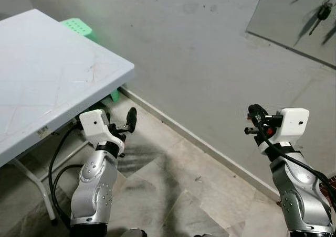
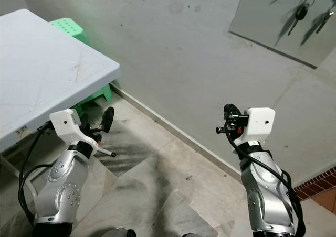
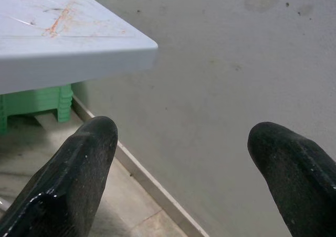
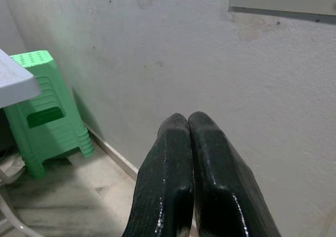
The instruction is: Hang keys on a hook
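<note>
A dark car key [image 1: 323, 11] hangs on a grey wall panel [image 1: 294, 24] high at the right, with more keys [image 2: 326, 18] beside it. My right gripper [image 1: 255, 120] is held up well below and left of that panel, pointing at the bare wall. In the right wrist view its two black fingers [image 4: 210, 158] are pressed together, shut, with nothing seen between them. My left gripper [image 1: 131, 120] is raised beside the table corner. The left wrist view shows it open [image 3: 181, 137], the fingers far apart and empty.
A white plastic table [image 1: 47, 74] fills the left side, its corner close to my left arm. A green plastic stool [image 1: 79, 26] stands against the wall behind it. A skirting strip [image 1: 199, 142] runs along the wall foot above a tiled floor [image 1: 173, 195].
</note>
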`<state>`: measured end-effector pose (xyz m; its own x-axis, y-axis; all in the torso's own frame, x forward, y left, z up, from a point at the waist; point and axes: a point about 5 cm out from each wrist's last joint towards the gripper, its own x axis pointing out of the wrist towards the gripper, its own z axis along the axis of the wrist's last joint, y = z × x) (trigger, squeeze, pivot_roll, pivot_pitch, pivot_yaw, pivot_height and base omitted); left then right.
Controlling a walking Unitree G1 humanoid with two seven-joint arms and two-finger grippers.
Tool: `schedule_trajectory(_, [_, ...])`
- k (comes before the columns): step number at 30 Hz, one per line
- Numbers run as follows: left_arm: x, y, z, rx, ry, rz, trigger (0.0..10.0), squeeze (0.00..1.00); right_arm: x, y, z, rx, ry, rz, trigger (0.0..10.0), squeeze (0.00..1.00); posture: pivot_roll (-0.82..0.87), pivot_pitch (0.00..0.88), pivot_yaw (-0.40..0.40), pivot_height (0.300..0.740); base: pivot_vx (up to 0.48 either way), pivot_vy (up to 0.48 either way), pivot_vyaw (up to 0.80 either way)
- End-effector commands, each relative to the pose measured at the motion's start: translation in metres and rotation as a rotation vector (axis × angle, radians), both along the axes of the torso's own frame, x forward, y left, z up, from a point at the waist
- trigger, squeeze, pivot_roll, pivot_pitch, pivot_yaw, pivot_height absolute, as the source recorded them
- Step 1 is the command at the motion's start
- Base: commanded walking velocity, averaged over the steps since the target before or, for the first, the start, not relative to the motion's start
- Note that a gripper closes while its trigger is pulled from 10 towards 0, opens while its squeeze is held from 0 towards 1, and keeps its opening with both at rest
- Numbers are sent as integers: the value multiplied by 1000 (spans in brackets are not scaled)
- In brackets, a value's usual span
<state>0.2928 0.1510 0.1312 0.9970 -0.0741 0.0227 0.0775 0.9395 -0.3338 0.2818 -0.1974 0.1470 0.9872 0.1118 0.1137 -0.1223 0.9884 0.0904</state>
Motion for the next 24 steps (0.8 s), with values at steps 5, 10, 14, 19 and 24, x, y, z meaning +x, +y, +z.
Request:
schedule_trajectory(5, [1,-3,0,4,2,-16,10000,0,-1,-4,5,-8,-21,-16,10000,0,-42,132,-40,740,0,0,0])
schedule_trajectory(10, [1,-4,1,0,-2,-18,10000,0,0,-3,5,-8,-22,-13,10000,0,-42,128,-40,740,162,0,0])
schedule_trajectory(14, [1,-5,1,-2,1,-21,10000,0,0,-3,5,-9,-22,-11,10000,0,-43,130,-40,740,284,0,0])
schedule_trajectory(19, [1,-5,0,-7,3,-16,10000,0,0,-4,5,-11,-19,-12,10000,0,-43,135,-42,740,281,0,0])
schedule_trajectory(24, [1,-4,0,-9,3,-14,10000,0,0,-4,5,-11,-18,-12,10000,0,-41,137,-43,740,280,0,0])
